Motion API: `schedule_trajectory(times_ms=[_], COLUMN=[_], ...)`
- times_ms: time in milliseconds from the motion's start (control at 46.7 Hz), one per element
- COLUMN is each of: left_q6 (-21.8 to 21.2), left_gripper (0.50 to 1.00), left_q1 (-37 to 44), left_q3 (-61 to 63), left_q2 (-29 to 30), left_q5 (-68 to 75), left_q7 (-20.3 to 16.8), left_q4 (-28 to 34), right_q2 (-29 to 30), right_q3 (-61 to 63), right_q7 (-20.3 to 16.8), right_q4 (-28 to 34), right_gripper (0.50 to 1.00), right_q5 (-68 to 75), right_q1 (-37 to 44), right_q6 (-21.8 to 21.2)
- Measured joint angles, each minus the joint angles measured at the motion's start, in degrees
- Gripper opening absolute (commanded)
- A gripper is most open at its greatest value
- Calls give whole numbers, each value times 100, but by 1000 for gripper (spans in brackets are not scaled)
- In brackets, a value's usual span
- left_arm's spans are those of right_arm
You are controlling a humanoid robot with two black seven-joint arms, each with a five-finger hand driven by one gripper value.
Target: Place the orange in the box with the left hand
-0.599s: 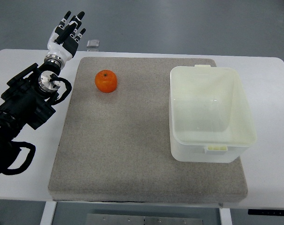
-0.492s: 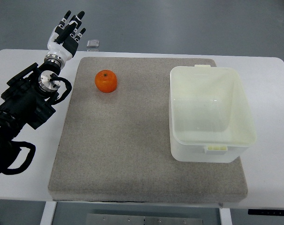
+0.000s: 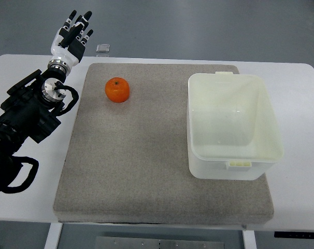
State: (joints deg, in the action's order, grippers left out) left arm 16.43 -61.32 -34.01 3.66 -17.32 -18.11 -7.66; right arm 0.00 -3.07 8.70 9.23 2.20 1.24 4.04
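Observation:
An orange lies on the grey mat near its back left corner. A pale translucent box stands open and empty on the mat's right side. My left hand hovers past the table's back left edge, up and to the left of the orange, with fingers spread and holding nothing. Its black arm runs in from the left edge. The right arm is out of the picture.
The mat lies on a white table. A small clear object sits at the table's back edge, just right of my left hand. Grey floor lies beyond the table.
My left hand has barely moved. The orange and the box have stayed put.

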Motion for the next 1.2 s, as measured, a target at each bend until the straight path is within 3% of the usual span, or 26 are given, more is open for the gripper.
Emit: schedule_trajectory(times_ms=[985,1199], left_q6=[-82,71], left_gripper=[996,996], left_q1=[-80,-257], left_q3=[63,1069], left_q2=[117,349], left_q5=[151,856], left_q7=[41,54], left_q4=[1,-8], right_q2=[0,0], right_q3=[1,0], right_q7=[0,0], right_q4=[0,0], right_gripper=[926,926], right_q5=[0,0], right_q1=[1,-2], right_q6=[3,3])
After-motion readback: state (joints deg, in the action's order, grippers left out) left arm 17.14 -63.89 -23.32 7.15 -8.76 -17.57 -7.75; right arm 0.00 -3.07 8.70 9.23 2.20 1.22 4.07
